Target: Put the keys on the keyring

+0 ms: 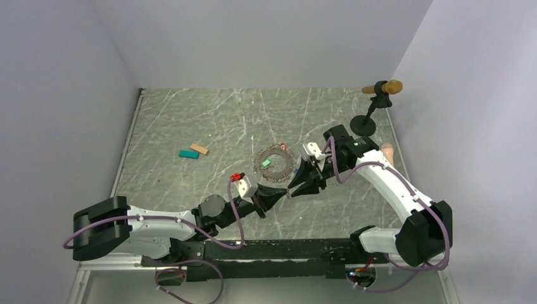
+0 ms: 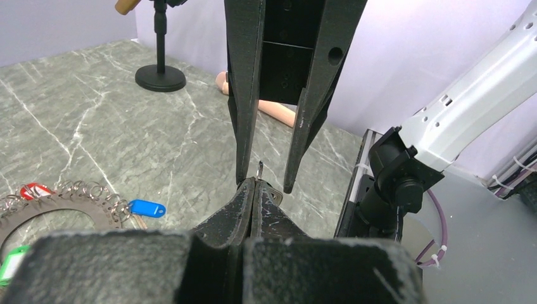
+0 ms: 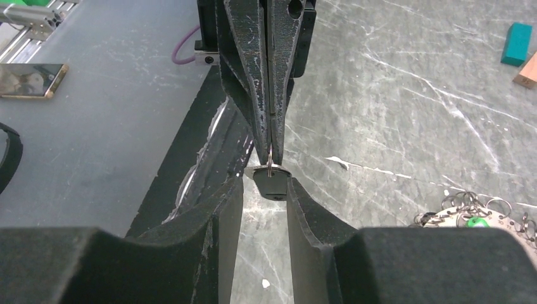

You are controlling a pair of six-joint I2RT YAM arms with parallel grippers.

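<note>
My left gripper is shut on a black key, pinching the thin silver piece at its top and holding it above the table. My right gripper is open, with one finger on each side of the key's black head. In the top view the two grippers meet tip to tip just near of the keyring. The keyring lies flat on the table and also shows in the left wrist view. A green key, a blue key and a red key lie at the ring.
A teal block and a tan block lie at the middle left of the table. A black round-based stand with a brown-tipped bar stands at the back right. A pinkish peg lies by the right wall.
</note>
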